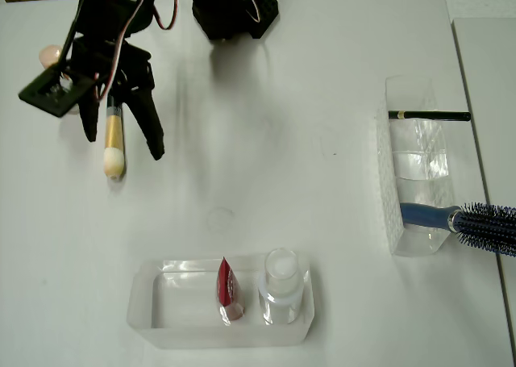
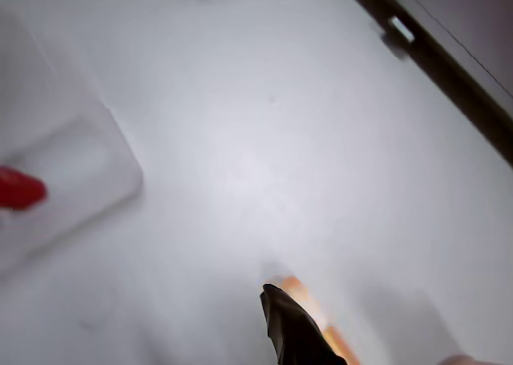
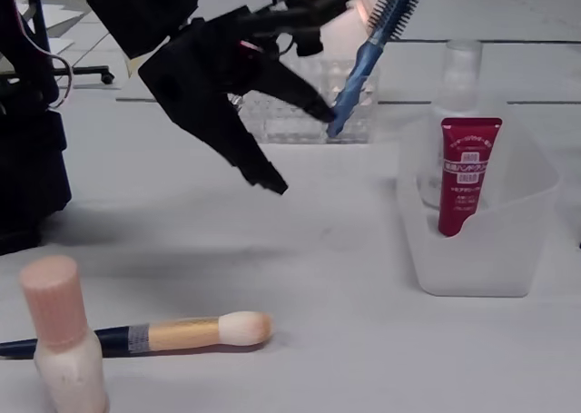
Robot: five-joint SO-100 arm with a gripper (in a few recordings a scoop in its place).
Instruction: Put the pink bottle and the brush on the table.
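Observation:
The pink bottle [image 3: 59, 340] stands upright on the white table [image 3: 363, 340] at the near left; from overhead, the pink bottle [image 1: 50, 56] is partly hidden by the arm. The brush [image 3: 182, 331] lies flat on the table beside the bottle, with its cream tip to the right. In the overhead view the brush [image 1: 114, 145] points its bristles down the picture. My gripper [image 3: 304, 154] hangs open and empty well above the brush. From overhead, the gripper [image 1: 121, 145] straddles the brush. One dark finger [image 2: 292, 333] shows in the wrist view, with the blurred brush [image 2: 321, 317] next to it.
A clear tray [image 1: 153, 302] at the right holds a red tube [image 1: 226, 286] and a clear white-capped bottle [image 1: 281, 282]. A clear organiser [image 1: 419, 173] at the back holds a thin black stick [image 1: 429, 115] and a blue hairbrush [image 1: 468, 220]. The arm's base [image 1: 234, 12] sits at the left.

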